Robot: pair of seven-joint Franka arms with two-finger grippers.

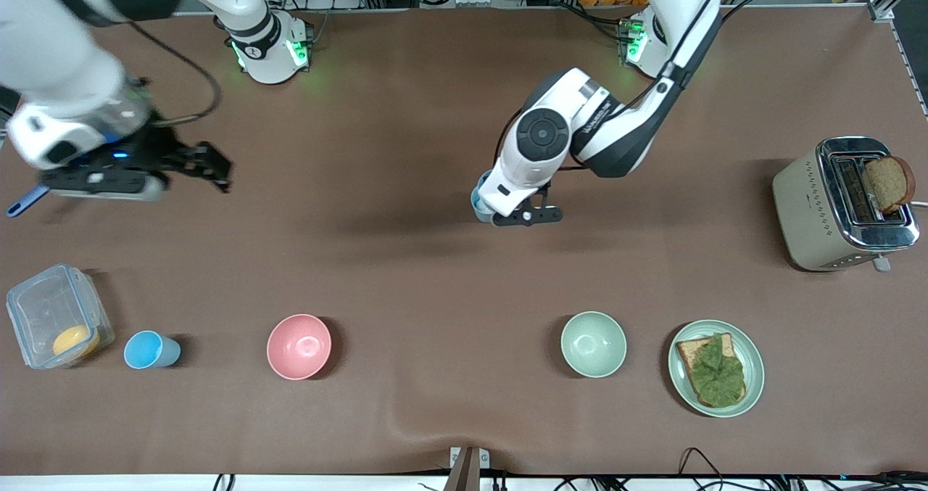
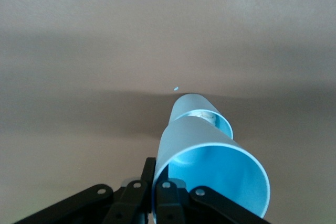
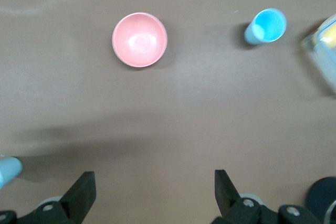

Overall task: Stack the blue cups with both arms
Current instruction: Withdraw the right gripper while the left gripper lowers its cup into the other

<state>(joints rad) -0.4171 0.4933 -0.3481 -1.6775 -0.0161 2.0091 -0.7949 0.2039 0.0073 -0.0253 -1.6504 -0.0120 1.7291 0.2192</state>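
Box (image 1: pixel 58 315) holds something orange; beside it stands a cup (image 1: pixel 150 349). Right hand (image 1: pixel 210 163) hangs wide open, empty, over the counter (image 1: pixel 406 114). Left hand (image 2: pixel 152 195) grips a pale cup (image 2: pixel 212 166) over another cup (image 2: pixel 202 109) mid-counter. Both bowls (image 1: pixel 299 346) are empty.

no readable text, labels or numbers

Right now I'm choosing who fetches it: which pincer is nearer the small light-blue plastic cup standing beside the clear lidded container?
Right. The right pincer hangs open over bare table at that light-blue cup's end. The left pincer is mid-table, shut on another blue cup.
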